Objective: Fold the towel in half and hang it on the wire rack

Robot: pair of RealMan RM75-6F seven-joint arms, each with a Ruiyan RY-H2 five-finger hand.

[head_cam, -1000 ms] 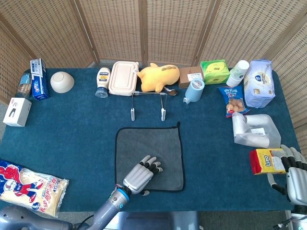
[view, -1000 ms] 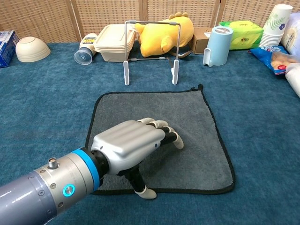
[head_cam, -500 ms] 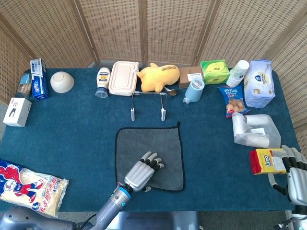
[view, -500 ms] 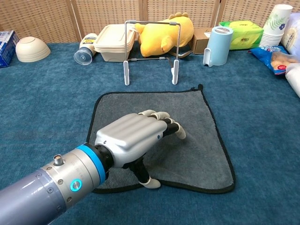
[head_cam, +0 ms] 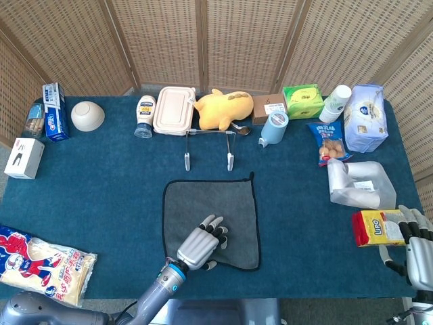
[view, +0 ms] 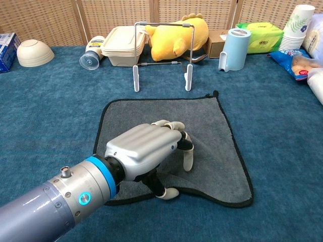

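Blue cloth table (head_cam: 101, 196), wicker screen (head_cam: 223, 40) behind

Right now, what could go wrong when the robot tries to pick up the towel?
The left hand rests on the flat gray towel, thumb at its near edge; the fingers might slide off the thin cloth without pinching it. When hanging, the towel could bump the light wire rack and tip it over.
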